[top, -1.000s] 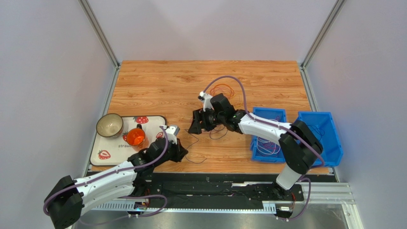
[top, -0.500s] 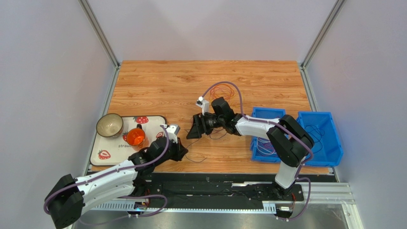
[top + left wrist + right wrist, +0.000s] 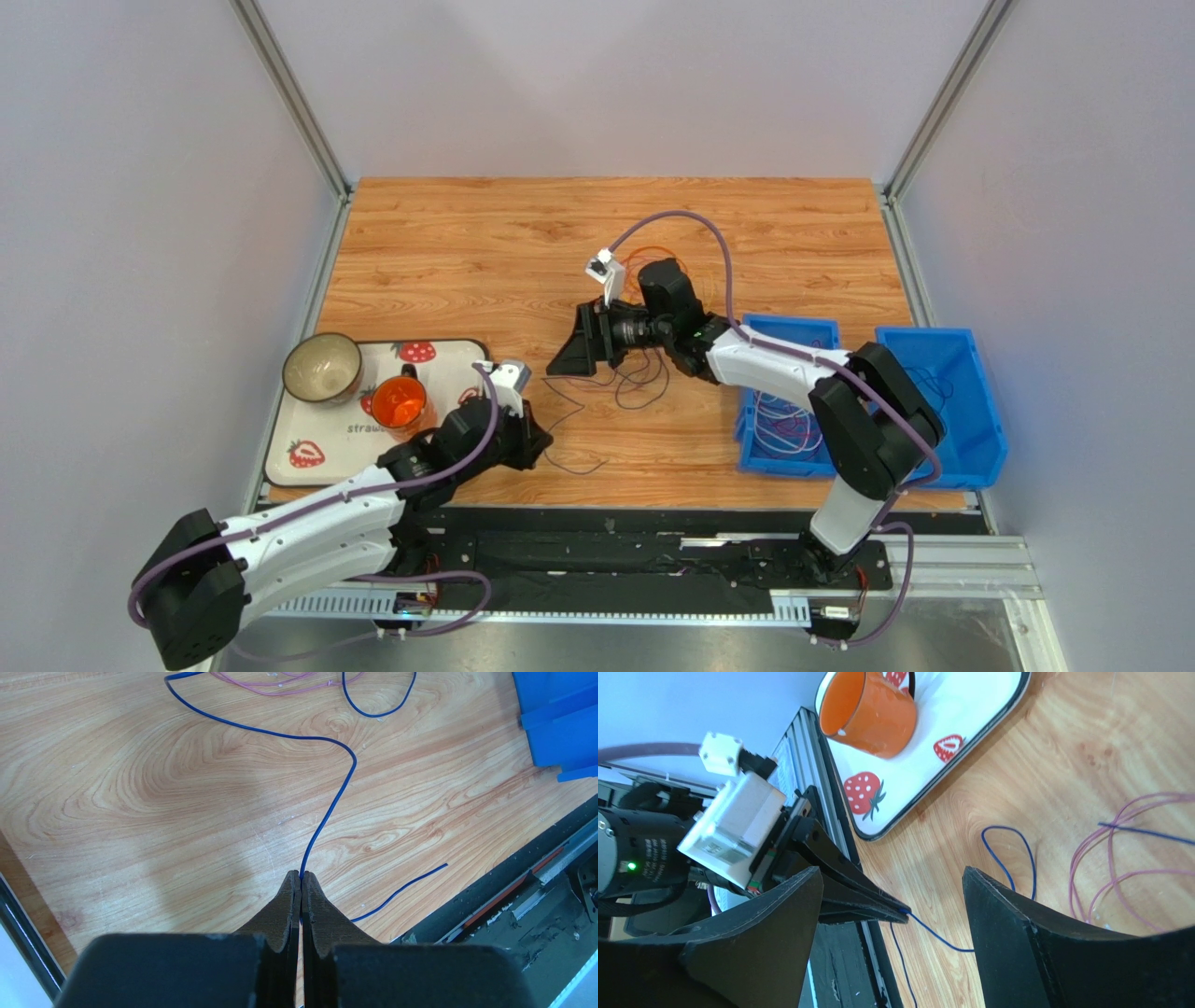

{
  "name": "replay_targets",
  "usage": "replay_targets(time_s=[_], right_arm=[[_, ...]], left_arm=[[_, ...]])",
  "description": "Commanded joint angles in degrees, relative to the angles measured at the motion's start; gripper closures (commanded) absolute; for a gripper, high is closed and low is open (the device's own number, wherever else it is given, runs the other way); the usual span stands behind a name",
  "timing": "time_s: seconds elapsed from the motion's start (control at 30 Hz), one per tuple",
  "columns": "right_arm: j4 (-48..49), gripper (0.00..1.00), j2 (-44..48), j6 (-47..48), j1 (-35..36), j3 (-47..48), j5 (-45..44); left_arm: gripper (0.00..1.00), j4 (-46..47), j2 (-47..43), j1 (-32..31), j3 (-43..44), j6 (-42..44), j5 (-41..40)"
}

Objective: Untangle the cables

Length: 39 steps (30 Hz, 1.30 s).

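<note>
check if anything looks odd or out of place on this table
Only the strawberry-print tray at the left edge of the table, carrying a bowl and an orange mug: tableware among cables and blue bins. Nothing looks spilled or broken.

A blue cable (image 3: 938, 936) is pinched by the left pincer (image 3: 901, 911), framed by the wide-spread fingers of the right pincer (image 3: 892, 873).

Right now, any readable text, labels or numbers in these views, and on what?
"straw": on the strawberry tray, the rest hidden by the orange cup.
White print on the left arm's black housing: too blurred to read.
No other text.
</note>
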State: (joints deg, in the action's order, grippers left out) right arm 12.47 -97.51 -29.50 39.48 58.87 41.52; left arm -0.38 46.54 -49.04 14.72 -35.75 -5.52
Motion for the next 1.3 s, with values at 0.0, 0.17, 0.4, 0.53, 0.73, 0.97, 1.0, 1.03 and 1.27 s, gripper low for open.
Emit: replay_targets(time_s=[0.0, 0.17, 0.4, 0.53, 0.73, 0.97, 1.0, 1.03, 1.27], right_arm=[[-0.08, 0.23, -3.62, -0.12, -1.95, 3.53, -0.65], [1.24, 0.23, -7.95, -1.0, -2.57, 3.62, -0.65], [2.91, 0.24, -7.96, -1.44, -2.57, 0.91, 3.56], [4.58, 0.24, -4.62, -0.74, -2.57, -2.44, 6.73], [4.58, 0.25, -4.09, 0.76, -2.48, -4.9, 10.16], [6.87, 0.26, -4.17, 0.05, -0.99, -5.61, 10.87], [6.87, 0.26, -4.26, 0.05, -0.99, -5.44, 10.52], [7.04, 0.26, -4.44, 0.05, -0.81, -5.43, 10.51], [7.22, 0.35, -4.97, 0.84, -0.81, -5.08, 9.64]], left_arm=[[1.0, -1.02, -1.28, 0.08, 1.8, 0.5, -0.55], [1.0, -2.07, -1.72, 0.08, 1.98, 0.59, -0.98], [1.0, -2.96, -1.98, 0.08, 3.12, 1.12, -1.6], [1.0, -3.31, -1.46, 0.26, 4.17, 1.56, -1.86], [1.0, -5.15, 2.05, 1.57, 8.04, 3.4, -1.51], [1.0, -4.72, 6.8, 2.63, 11.47, 4.63, -0.55], [1.0, -4.63, 7.15, 2.72, 11.99, 4.81, -0.37], [1.0, -4.63, 7.68, 2.72, 12.17, 4.9, -0.28], [1.0, -4.8, 8.04, 3.59, 12.61, 5.34, -0.02]])
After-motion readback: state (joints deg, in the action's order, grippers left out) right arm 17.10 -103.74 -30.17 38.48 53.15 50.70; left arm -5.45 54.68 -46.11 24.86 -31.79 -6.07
